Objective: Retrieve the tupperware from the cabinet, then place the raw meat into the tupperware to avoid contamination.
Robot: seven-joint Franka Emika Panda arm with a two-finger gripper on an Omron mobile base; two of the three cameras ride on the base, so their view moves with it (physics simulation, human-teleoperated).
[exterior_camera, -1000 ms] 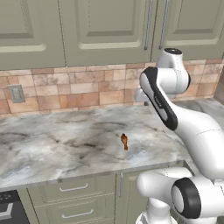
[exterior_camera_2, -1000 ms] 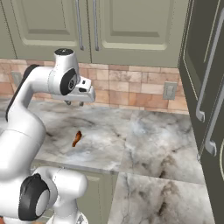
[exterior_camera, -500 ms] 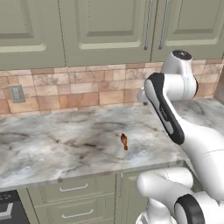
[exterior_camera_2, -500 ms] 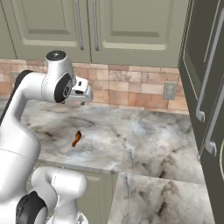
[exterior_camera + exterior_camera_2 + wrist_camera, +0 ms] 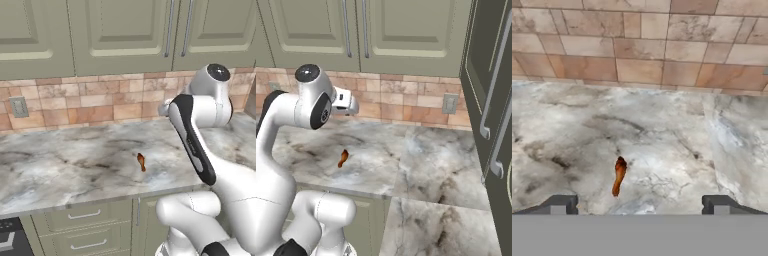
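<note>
Meat first: one tiny reddish-brown, orange-tinged elongated chunk of raw meat (image 5: 618,176) lying alone on the grey-veined marble counter (image 5: 672,130), a little back from the front edge, seen also from the left base camera (image 5: 141,161) and the right one (image 5: 343,157). In the hand view, placed between the two dark finger tips, nearer the left-hand tip (image 5: 559,204) than the other; long axis running roughly along the camera's line of sight, slightly slanted, so lying crosswise to the gap between the tips. Well below and ahead of the two-finger gripper (image 5: 641,206), nothing touching it. Fingers spread wide apart, nothing between them.

Hand carried high near the tan tiled backsplash (image 5: 406,102), beneath the olive-green upper wall cabinet (image 5: 120,30) with recessed-panel doors. Doors in front all closed.

Judged from this: container not yet fetched, so cabinet door comes before meat; a long silver bar handle (image 5: 169,27) up and forward of the hand as the likely target.

Counts: one meat chunk, one arm, one gripper, no tupperware to be seen, two bar handles side by side on the doors above, one grey outlet plate (image 5: 19,106) at left.
</note>
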